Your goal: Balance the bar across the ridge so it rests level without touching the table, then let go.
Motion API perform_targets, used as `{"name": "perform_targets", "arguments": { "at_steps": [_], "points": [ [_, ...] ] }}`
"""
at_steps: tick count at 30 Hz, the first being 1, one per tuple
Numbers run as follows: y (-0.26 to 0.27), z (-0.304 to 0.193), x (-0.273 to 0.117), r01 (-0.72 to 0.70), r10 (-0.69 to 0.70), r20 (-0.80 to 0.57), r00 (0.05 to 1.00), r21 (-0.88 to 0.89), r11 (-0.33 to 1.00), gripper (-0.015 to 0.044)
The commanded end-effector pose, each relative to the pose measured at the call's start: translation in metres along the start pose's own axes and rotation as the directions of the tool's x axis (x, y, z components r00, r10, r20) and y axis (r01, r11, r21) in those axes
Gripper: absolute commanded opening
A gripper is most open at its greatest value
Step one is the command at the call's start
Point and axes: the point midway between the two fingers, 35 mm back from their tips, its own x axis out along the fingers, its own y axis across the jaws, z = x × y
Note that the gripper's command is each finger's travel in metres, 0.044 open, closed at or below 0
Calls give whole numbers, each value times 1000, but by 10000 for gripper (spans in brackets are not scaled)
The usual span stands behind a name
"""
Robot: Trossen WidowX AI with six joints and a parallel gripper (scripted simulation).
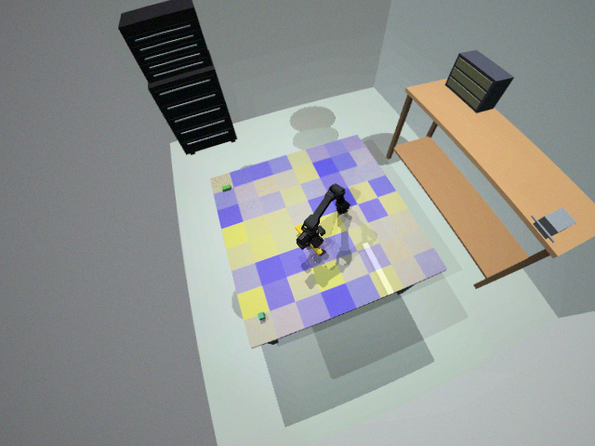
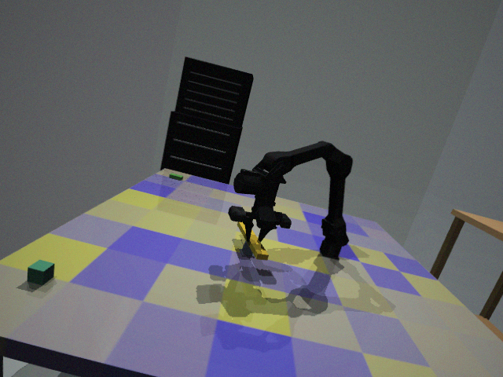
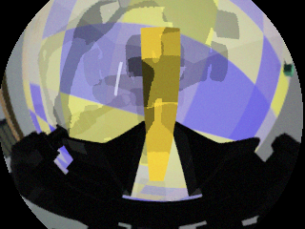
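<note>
Yellow bar (image 2: 252, 242), just one, is pinched between the two fingers (image 2: 264, 232) of the one black claw (image 2: 255, 234), low over the checkered table (image 2: 122, 259) near its middle. No ridge sits under it. Two green blocks: one (image 2: 40, 272) at nine o'clock, one (image 2: 175, 176) at eleven.

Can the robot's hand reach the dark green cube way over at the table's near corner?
Probably not: the hand is shut on the yellow bar mid-table, and the dark green cube sits far off.
</note>
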Motion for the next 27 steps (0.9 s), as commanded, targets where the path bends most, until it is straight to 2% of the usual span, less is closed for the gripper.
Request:
{"name": "perform_targets", "arguments": {
  "at_steps": [1,27],
  "points": [
    [0,0,0,1,-1,2,1000,0,1000,0],
    [0,0,3,1,-1,2,1000,0,1000,0]
  ]
}}
